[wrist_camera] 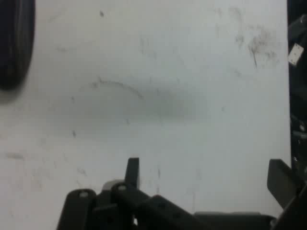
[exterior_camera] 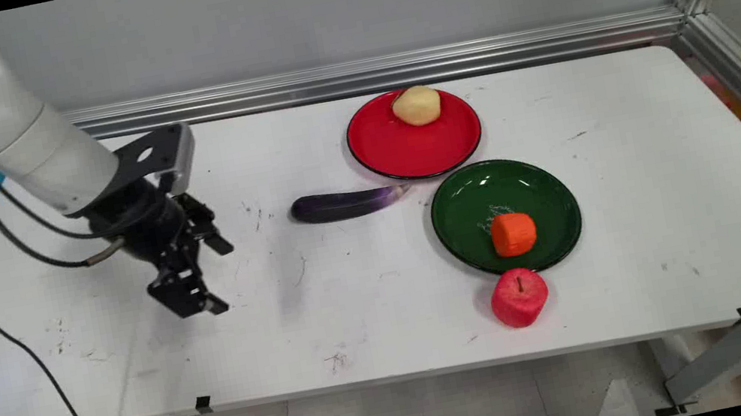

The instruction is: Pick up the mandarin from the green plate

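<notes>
I hover my black two-finger gripper (exterior_camera: 215,277), jaws apart and empty, above bare white table (exterior_camera: 357,302), left of the glossy purple eggplant (exterior_camera: 347,203).

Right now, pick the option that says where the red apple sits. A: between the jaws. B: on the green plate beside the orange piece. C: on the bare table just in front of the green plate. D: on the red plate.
C: the red apple rests on the white table, just off the near rim of the green plate.
</notes>
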`<state>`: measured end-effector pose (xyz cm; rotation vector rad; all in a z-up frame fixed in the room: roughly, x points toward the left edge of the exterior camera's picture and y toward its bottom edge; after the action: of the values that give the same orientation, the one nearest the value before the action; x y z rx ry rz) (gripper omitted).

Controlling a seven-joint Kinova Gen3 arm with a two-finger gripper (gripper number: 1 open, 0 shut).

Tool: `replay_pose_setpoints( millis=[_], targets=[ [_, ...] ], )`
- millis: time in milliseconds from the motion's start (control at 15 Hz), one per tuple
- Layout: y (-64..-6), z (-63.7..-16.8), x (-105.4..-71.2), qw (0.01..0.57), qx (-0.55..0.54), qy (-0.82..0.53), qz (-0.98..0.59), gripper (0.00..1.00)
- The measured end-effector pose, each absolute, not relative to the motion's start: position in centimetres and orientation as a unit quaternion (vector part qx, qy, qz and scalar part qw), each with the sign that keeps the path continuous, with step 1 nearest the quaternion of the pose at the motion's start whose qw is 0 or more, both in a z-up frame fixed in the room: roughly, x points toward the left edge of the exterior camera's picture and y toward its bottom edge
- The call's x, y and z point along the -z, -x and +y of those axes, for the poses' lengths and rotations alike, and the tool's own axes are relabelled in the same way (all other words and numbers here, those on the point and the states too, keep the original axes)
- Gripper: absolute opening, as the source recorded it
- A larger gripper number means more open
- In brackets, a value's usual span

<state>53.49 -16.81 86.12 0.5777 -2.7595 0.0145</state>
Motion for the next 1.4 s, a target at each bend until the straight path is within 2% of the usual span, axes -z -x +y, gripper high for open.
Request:
replay_pose_setpoints(
  millis=[733, 1400],
  targets=[
    [-43.1, -21.8, -86.0, 0.259, -0.063, -0.181, -0.947, 1.0],
    [-33.9, -26.2, -81.8, 0.326, -0.1, -0.186, -0.921, 1.0]
  ],
)
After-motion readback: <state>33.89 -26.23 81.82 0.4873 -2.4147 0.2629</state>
